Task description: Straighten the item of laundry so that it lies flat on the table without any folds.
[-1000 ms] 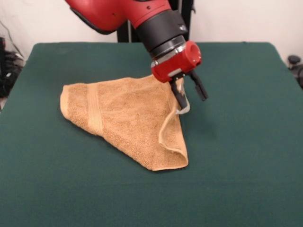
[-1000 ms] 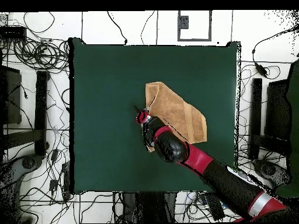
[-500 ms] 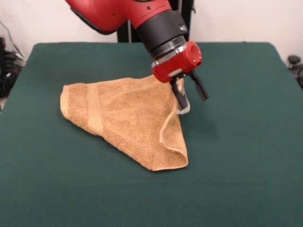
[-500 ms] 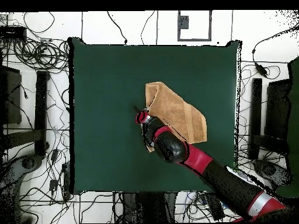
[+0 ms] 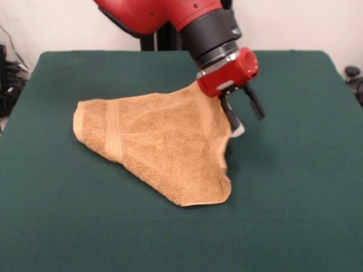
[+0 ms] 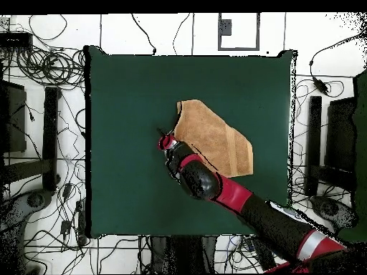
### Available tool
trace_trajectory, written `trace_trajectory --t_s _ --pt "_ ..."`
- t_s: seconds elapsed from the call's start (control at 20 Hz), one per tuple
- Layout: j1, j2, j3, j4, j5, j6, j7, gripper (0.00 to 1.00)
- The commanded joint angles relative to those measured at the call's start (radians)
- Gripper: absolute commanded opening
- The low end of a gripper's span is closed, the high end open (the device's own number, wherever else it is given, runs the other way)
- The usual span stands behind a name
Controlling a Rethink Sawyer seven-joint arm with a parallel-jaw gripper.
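Front view, tool with its 2 prongs spread apart, inner prong against raised towel edge, cloth fanning away across green counter, overhead view, towel beside tool, mid-counter.

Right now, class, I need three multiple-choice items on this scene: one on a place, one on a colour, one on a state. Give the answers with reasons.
1. Where is the gripper?
A. at the towel's edge
B. off the table
C. above bare cloth, far from the towel

2. What colour is the table?
A. white
B. dark green
C. blue

3. How does the towel lie?
A. in a tight roll
B. fully flat and square
C. partly folded, one edge lifted

Answers: 1 A, the jaws meet the towel's edge in the front view. 2 B, the cloth is plainly green. 3 C, its outline is irregular and the gripper-side edge rises.
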Motion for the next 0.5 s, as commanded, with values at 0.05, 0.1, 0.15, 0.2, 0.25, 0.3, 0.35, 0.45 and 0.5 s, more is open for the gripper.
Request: trace_trajectory --t_s 0.05,0.1,0.15,0.2,0.25,0.3,0.35,0.45,0.5 --pt "0.095 -0.038 0.009 0.032 0.125 -0.108 0.342 1.0" --pt "0.107 -0.045 0.004 0.038 0.132 -0.121 0.352 1.0" --pt "0.12 -0.053 -0.001 0.044 0.139 -0.134 0.361 1.0" --pt "0.13 -0.057 -0.003 0.047 0.144 -0.142 0.369 1.0" --pt "0.14 -0.062 -0.006 0.05 0.149 -0.149 0.376 1.0" --pt "0.15 -0.067 -0.008 0.052 0.154 -0.157 0.384 1.0" --pt "0.15 -0.063 -0.008 0.049 0.151 -0.155 0.384 1.0" --pt "0.147 -0.044 -0.011 0.035 0.134 -0.152 0.375 1.0" --pt "0.143 -0.031 -0.013 0.026 0.121 -0.15 0.369 1.0"
